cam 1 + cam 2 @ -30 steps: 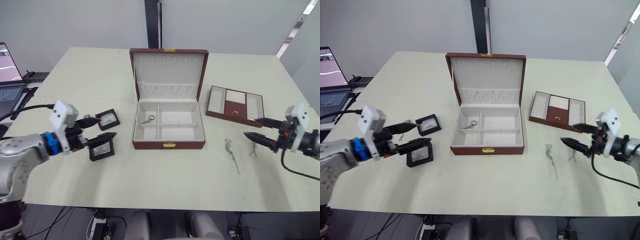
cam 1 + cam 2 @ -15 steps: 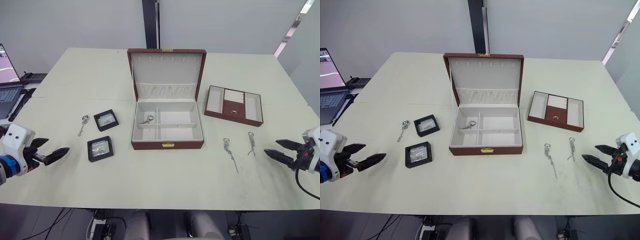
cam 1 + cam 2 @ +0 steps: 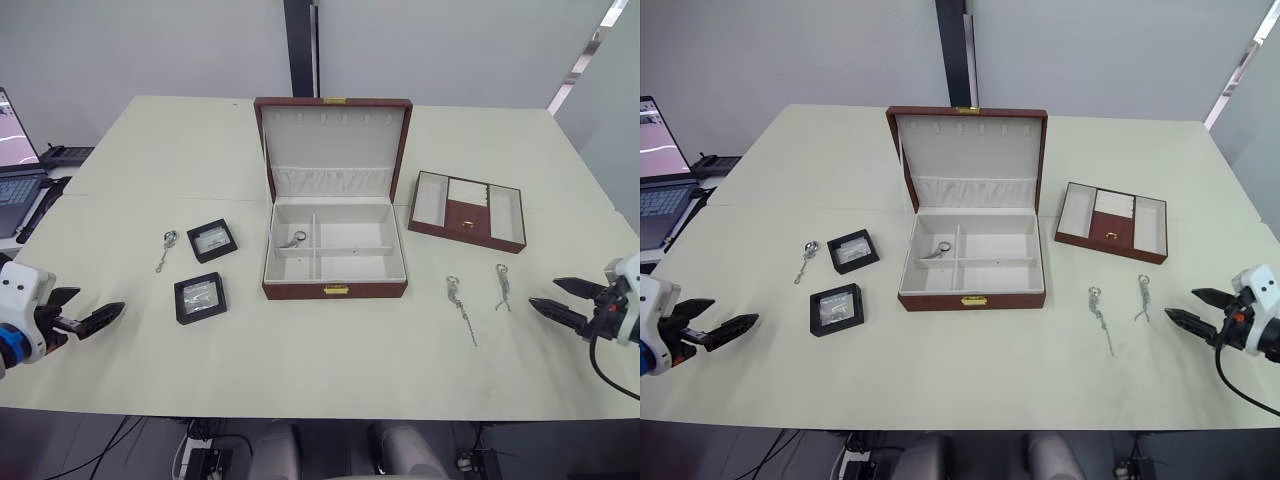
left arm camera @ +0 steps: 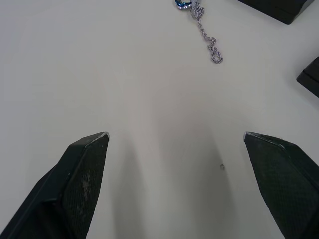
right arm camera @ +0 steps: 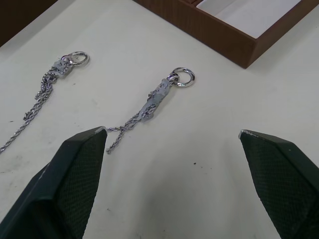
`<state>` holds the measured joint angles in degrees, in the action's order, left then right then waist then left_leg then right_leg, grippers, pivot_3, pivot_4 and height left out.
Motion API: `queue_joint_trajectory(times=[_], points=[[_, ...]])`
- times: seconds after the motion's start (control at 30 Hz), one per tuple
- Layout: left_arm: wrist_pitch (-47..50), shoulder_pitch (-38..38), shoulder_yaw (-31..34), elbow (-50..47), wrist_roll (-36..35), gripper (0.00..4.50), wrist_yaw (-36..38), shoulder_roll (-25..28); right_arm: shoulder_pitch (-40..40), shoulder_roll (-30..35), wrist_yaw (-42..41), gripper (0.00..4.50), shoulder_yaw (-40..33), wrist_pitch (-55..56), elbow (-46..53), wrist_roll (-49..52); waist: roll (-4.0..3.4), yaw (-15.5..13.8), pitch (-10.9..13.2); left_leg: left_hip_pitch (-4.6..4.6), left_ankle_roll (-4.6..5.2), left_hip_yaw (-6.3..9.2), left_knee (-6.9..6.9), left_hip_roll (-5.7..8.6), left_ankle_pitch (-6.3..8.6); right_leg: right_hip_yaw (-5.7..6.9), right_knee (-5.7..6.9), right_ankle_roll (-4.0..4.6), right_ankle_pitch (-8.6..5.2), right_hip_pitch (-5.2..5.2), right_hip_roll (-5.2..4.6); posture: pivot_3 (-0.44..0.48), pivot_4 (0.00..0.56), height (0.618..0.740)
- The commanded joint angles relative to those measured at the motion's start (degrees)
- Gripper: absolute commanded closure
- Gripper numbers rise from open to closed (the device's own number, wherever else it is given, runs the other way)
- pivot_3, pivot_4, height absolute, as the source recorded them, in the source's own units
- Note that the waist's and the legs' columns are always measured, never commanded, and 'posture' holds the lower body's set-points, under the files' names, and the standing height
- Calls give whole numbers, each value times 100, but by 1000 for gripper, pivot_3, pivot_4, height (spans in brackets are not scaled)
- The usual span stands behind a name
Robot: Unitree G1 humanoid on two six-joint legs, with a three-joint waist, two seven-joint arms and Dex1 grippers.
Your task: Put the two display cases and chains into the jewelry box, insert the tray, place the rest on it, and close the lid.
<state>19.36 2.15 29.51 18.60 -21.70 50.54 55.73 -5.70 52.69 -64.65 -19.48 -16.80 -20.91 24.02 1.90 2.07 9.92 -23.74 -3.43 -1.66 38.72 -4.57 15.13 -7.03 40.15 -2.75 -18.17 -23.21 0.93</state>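
Grippers, left gripper (image 3: 88, 313) and right gripper (image 3: 563, 299), both spread empty; ring (image 3: 299, 237) detail too small.

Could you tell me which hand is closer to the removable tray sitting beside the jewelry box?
Right. The right hand is just in front of the tray; the left hand is across the table.

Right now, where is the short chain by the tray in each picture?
Left eye view: the short chain lies right of the box, in front of the tray.
Right eye view: short chain, same spot.
Right wrist view: short chain near the tray's corner.
Shared landmark: the tray.
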Motion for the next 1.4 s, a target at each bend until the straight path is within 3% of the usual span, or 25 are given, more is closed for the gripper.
queue_joint_trajectory(times=[0.03, 0.2, 0.4, 0.63, 0.73, 1.0, 1.4], points=[[-32, -125, 154, -62, -21, 28, -80, 13, -71, 29, -7, 0, -135, 72, 18, 37, 0, -2, 0, 0, 0, 0, 0, 0, 0, 0, 0, 0, 0, 0, 0, 0, 150, 740], [-20, -389, 152, -20, -43, 28, -272, -67, -27, 0, -55, 0, -128, -63, 372, 158, -1, -4, 0, 0, 0, 0, 0, 0, 0, 0, 1, 0, 0, 0, 0, 0, 150, 740], [362, -893, 234, -424, -362, 28, -877, -563, -237, -260, 47, 0, 55, -842, 1834, 765, -4, 0, -3, 0, 0, 3, 2, 0, 0, 0, 11, -1, 1, 1, 1, 0, 150, 740], [556, -1372, -165, -884, -189, 28, -1917, -1443, -1311, -794, 565, 0, 842, -1646, 3224, 1161, -2, -13, -4, -1, -1, 13, 7, 1, -1, 5, 26, -1, 1, 0, 1, 0, 150, 740], [471, -1585, -352, -848, 85, 28, -2458, -1746, -1839, -988, 663, 0, 1238, -1775, 3404, 1141, -2, -23, -4, -2, -1, 14, 9, 3, -1, 4, 24, -1, 2, 0, -1, 0, 150, 740], [260, -1819, -588, -482, 505, 28, -3001, -2027, -2697, -1301, 729, 0, 1719, -1954, 3507, 1194, 3, -21, -7, -4, -1, 20, 11, 2, -1, 10, 27, 1, 2, -1, -1, 0, 150, 740], [-185, -2321, -888, 571, 842, 28, -3178, -2297, -2810, -1347, 660, 0, 1866, -2244, 3703, 1339, 3, -27, -8, -6, -1, 21, 11, 3, -1, 15, 30, 1, 2, -1, -2, 0, 150, 740]])
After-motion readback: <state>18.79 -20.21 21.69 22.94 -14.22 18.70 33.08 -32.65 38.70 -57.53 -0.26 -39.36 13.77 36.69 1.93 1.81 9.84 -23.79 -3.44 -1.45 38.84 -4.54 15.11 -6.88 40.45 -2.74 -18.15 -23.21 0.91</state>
